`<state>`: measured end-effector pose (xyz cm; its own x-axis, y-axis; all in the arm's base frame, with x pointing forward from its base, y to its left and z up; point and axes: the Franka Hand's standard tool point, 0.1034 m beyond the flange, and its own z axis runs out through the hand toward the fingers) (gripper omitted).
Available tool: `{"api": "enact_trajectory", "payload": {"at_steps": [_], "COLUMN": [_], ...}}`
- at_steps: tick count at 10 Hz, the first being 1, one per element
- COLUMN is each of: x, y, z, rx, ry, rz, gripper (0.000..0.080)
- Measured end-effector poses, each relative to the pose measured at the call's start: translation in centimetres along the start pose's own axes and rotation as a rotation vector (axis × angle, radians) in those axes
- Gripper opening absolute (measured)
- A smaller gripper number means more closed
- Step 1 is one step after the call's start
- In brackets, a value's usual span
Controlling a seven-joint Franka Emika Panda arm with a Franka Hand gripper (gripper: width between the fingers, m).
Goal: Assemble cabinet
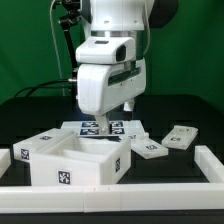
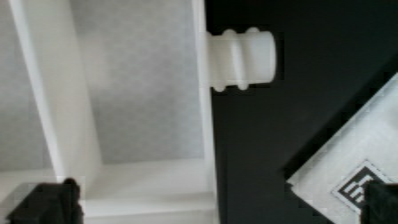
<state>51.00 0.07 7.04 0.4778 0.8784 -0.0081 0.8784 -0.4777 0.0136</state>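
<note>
Pointing straight down, the arm [image 1: 110,60] hangs over the cabinet body's wall with its wrist vertical and the gripper [image 1: 113,120] low, close above the cabinet body; contact can't be told. Finger spread: wide open. The exterior view shows the fingers below the wrist block, and the wrist view shows a dark finger [image 2: 45,205] at each lower corner. The cabinet body [image 1: 70,160], an open white box with marker tags on its walls, sits on the black table [image 1: 30,120] in front of the marker board, toward the exterior view's left. The wrist view looks down on its wall, with a ribbed white peg [image 2: 246,58] sticking out sideways and a corner of a loose panel near it. A loose panel [image 1: 150,148] lies flat just beside the marker board on the exterior view's right, and a second loose panel [image 1: 181,137] lies farther out on that side. A white rail [image 1: 110,195] runs along the table edge nearest the camera, beyond the cabinet body from the board.
</note>
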Motion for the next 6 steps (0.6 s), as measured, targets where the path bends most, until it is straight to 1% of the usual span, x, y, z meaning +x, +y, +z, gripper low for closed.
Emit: {"api": "enact_trajectory", "payload": {"at_steps": [1,2,3,4,6], "x": [-0.1,-0.7,-1.1,-1.1,-0.8], "y": [0.0,0.2,0.0,-0.2,0.1], "z": [0.1,1.0,1.7,2.2,2.9], "rx": [0.002,-0.007,0.001,0.008,0.015], "ry": [-0.001,0.006,0.003,0.001,0.0], "rz": [0.0,-0.004,0.002,0.002,0.002], "gripper": [0.0797,0.0797,0.0797,0.0797,0.0797]}}
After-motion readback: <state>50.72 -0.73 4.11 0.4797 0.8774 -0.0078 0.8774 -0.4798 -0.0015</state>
